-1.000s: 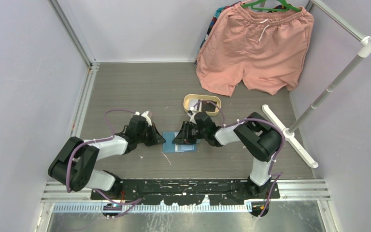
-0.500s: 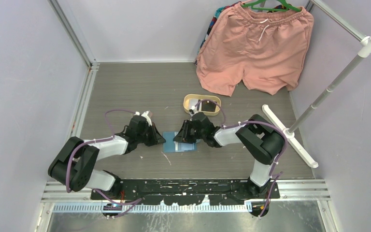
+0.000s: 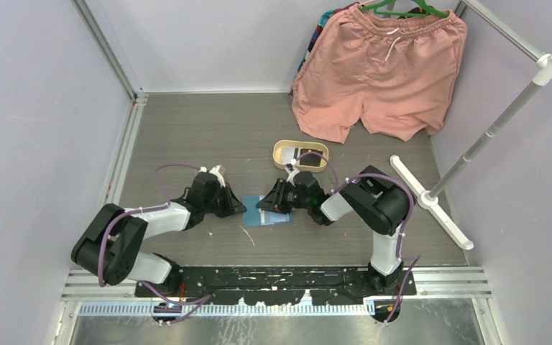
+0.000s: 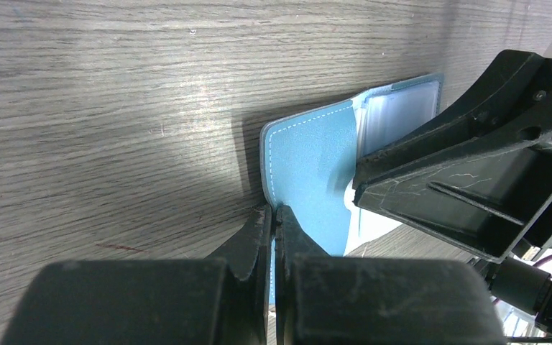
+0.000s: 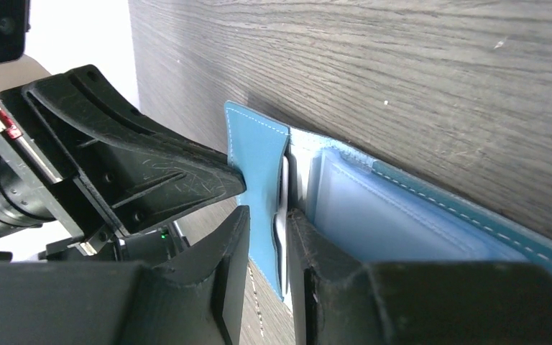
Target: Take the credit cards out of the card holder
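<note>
Both arms reach inward from the near edge of the table [image 3: 208,136] and meet at its middle.

The left gripper [image 4: 274,214] has its jaws almost fully together. They pinch the left edge of the outer cover of the card holder [image 3: 269,220].

The card holder is teal-blue and lies open on the table between the two grippers. One flap [image 5: 259,162] stands raised, and the pale inner sleeves [image 5: 381,219] face up.

The right gripper [image 3: 262,205] comes in from the opposite side. Its jaws are set narrow around the raised flap. A thin pale edge [image 5: 282,215] sits against the flap between the fingers. Whether this edge is one of the credit cards cannot be told.

The two grippers stand just beside each other, tip to tip.

Beyond the right gripper is an oval tan tray [image 3: 280,152]. It holds a dark flat item [image 3: 309,159] that is too small to identify.

At the far right corner, pink shorts [image 3: 381,79] hang on a green hanger [image 3: 402,7]. A white rack pole [image 3: 489,133] leans to the right of them.
</note>
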